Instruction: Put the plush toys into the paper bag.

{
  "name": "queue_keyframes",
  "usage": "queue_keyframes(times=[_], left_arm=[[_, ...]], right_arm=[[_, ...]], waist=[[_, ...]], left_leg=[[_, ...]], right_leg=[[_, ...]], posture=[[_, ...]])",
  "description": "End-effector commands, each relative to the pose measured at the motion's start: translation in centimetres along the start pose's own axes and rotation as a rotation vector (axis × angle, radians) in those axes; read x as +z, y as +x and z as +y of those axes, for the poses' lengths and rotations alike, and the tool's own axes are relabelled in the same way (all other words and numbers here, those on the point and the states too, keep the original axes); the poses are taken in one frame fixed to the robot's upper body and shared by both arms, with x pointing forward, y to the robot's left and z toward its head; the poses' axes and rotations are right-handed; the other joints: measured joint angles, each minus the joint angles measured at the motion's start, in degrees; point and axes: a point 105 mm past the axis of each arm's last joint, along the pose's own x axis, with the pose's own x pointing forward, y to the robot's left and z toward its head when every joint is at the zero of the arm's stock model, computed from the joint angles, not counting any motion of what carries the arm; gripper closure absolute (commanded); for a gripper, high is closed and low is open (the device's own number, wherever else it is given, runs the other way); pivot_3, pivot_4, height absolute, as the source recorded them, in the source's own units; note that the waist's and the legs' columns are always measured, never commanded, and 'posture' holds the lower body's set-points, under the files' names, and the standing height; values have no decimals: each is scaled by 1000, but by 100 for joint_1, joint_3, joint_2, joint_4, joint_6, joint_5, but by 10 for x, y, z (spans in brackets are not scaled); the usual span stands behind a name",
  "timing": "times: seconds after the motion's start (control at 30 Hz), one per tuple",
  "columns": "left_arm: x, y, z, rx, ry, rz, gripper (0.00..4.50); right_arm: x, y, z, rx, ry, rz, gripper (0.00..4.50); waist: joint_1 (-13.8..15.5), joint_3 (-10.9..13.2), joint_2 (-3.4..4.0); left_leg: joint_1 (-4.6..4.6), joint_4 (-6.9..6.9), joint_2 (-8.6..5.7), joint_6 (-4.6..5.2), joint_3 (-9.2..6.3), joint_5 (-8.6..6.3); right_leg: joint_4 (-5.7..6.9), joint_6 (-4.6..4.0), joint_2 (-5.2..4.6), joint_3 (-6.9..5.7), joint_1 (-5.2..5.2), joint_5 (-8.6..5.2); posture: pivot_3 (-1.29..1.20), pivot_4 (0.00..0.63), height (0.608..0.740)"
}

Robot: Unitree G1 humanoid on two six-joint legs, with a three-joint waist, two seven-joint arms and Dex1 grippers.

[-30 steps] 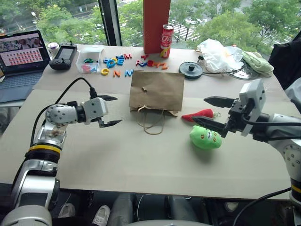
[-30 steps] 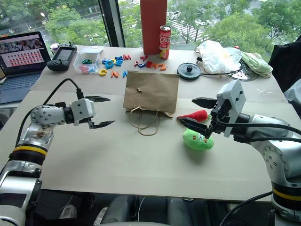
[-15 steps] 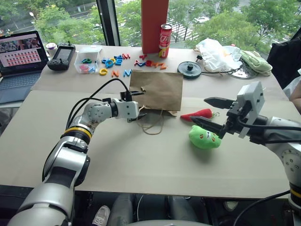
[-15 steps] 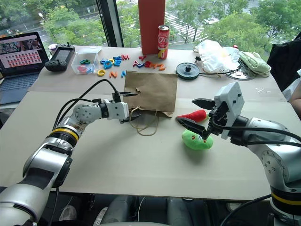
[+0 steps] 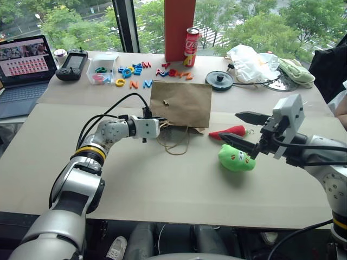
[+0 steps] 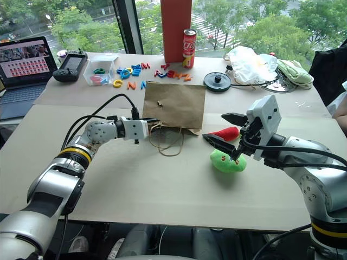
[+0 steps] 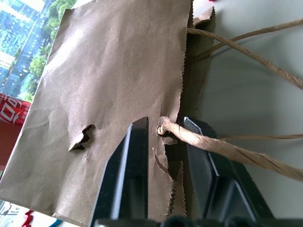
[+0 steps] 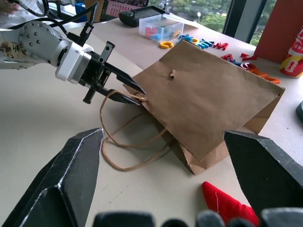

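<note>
Your left gripper point(image 7: 163, 137) is closing on the near left corner of the paper bag point(image 5: 181, 104), its two black fingers point(image 7: 131, 170) still apart on either side of the torn paper edge right where one string handle point(image 7: 222, 147) is anchored; the paper sits between them. Your right gripper point(image 5: 245, 131) stands spread wide and holds nothing, hovering just over the plush toys at right centre of the table point(image 5: 162, 179). One bag: brown kraft, lying flat with its mouth toward you, two looped string handles trailing out on the near side, a small tear in its upper face. Two plush toys, both out on the table to the right of the bag: the green blob point(image 5: 236, 158) with a face, directly below the right gripper's lower finger, and the red chili point(image 5: 227, 131), just beyond it and closer to the bag's near right corner. Neither toy touches the bag. At the far edge, one red drinks can point(image 5: 192, 41) stands beside a tall red column point(image 5: 180, 27), and a scatter of colourful letters point(image 5: 135, 70) lies between that and one clear plastic box point(image 5: 103, 68). Farther left are one black handheld controller point(image 5: 73, 65) and one open laptop point(image 5: 24, 59). At far right you have one black round disc point(image 5: 220, 79), one white plastic bag point(image 5: 249, 62) and one pale green padded cloth point(image 5: 296, 71).
</note>
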Motion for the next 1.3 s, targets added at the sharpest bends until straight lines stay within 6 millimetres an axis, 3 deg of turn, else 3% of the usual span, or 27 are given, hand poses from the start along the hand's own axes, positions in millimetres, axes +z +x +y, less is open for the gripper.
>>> queue_keyframes(times=[0.03,0.33,0.67,0.9,1.03,1.17,1.3], left_arm=[[8,2,11,15,32,-22,4480],[18,-8,18,43,-53,-118,4480],[62,-57,33,66,-300,-300,4480],[70,-69,27,79,-417,-273,4480],[73,-68,25,73,-433,-270,4480],[74,-65,25,70,-444,-270,4500],[76,-63,28,73,-448,-276,4500]], right_arm=[[10,-4,1,-19,-38,-33,0],[6,2,7,-4,-33,-19,0],[-11,11,27,36,-6,29,0],[-23,38,52,65,59,37,0],[-29,49,53,32,102,46,0],[-29,62,50,-21,153,34,1025],[-30,76,51,-48,180,33,2469]], waist=[[-2,0,0],[-8,0,0],[-97,-1,2],[-136,-1,3],[-124,-1,3],[-128,-1,3],[-130,-1,3]], left_leg=[[0,0,0,0,0,0],[0,0,0,0,0,0],[3,6,17,0,-6,0],[36,9,20,-1,-14,1],[43,9,17,-1,-14,1],[42,9,13,-1,-15,1],[43,8,12,-1,-16,1]], right_leg=[[0,0,0,0,0,0],[0,0,0,0,0,0],[10,0,3,2,2,0],[10,-1,10,0,40,-1],[1,0,8,-2,53,-2],[-1,0,8,-2,55,-2],[0,-1,10,-3,55,-2]], posture=[[0,150,739],[0,150,739],[0,150,739],[0,150,739],[0,150,739],[0,150,739],[0,150,739]])
